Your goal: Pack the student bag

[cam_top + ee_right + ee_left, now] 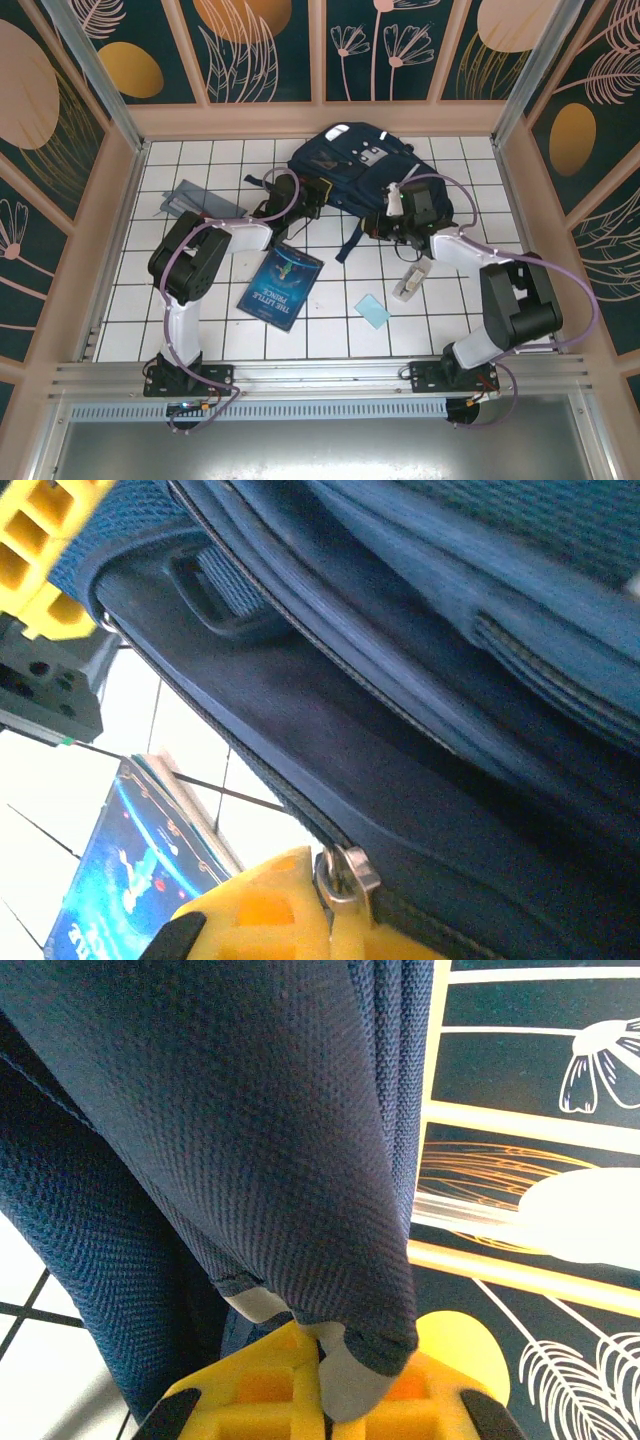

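Tiled table (330,340) — book (281,287), grey pouch (195,200) nr student bag (350,160).

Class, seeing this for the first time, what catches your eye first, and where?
A large navy-blue fabric backpack lies far-centre on the white tiled table, the left claw pinching its fabric, the right claw shut on its metal zipper pull. A blue paperback book lies flat in front of it.

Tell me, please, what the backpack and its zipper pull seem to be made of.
The student bag looks like matte navy woven synthetic fabric: a fine mesh-like weave shows close up. Its zipper pull seems metal, judging by its silvery glint.
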Motion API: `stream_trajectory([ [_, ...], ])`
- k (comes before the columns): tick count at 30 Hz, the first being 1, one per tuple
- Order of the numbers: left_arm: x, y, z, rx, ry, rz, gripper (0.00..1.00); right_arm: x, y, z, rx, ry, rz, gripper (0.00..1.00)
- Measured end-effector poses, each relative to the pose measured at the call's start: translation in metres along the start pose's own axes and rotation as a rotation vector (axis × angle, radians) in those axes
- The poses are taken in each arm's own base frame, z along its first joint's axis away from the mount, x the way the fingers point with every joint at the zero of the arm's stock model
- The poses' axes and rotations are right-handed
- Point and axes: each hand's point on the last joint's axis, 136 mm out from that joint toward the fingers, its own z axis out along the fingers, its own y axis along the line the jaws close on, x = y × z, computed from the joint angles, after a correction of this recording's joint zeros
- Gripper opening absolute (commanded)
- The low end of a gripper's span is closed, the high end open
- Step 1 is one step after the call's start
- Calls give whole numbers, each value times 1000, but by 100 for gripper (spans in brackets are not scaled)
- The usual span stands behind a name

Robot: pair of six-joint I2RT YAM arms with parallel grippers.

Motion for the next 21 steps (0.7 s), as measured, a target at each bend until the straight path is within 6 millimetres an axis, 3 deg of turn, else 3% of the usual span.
stream_trajectory([
  [10,-2,5,-2,-18,71,78,0,6,-40,-33,127,3,12,0],
  [14,-5,7,-1,-44,89,125,0,13,-44,-33,146,31,15,0],
  [17,-12,2,10,-40,100,159,2,22,-32,-29,130,65,5,0],
  [21,-40,-2,35,-24,99,195,70,35,9,-10,32,114,3,0],
])
